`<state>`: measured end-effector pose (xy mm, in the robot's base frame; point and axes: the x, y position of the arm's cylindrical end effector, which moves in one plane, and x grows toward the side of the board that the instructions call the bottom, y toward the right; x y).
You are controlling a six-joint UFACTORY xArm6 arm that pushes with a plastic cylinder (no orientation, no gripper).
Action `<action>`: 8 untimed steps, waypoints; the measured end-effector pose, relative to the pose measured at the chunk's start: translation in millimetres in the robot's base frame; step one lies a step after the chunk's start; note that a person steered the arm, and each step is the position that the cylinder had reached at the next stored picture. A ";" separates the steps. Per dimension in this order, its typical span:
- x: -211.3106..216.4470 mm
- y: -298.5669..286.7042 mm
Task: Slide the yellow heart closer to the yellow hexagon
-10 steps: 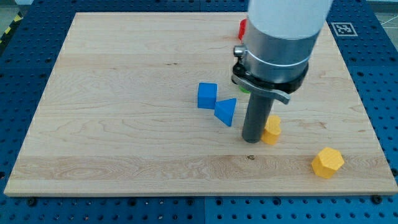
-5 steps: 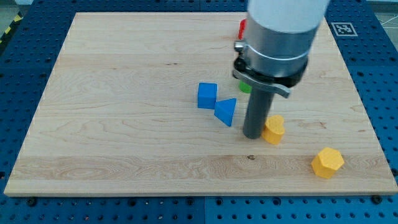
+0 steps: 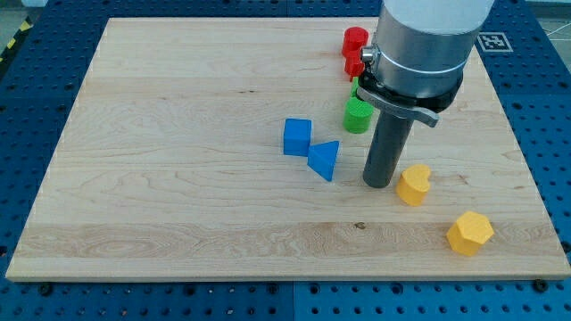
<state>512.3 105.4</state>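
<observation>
Wooden board [image 3: 178, 134] with the arm's rod; my tip [image 3: 378, 185] rests just at 9 o'clock of the yellow heart [image 3: 412, 185], grasping nothing. The yellow hexagon [image 3: 469, 233] lies near the heart at 4 o'clock. At 9 o'clock of my tip sit a blue triangular block [image 3: 325, 160] and a blue cube [image 3: 297, 136]; a green block [image 3: 358, 115] and red block [image 3: 354, 47] lie toward 12.

Bright, even overhead light, sharp focus throughout, with only soft, short shadows and no glare.

Your arm came in from the view's top right, its wide grey-and-white body upright. Below its black collar the dark rod hung straight down, and your tip [image 3: 378, 184] rested on the worktop [image 3: 178, 134].
</observation>
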 end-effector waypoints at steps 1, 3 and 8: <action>5.2 14.4; 26.9 22.0; 12.9 44.2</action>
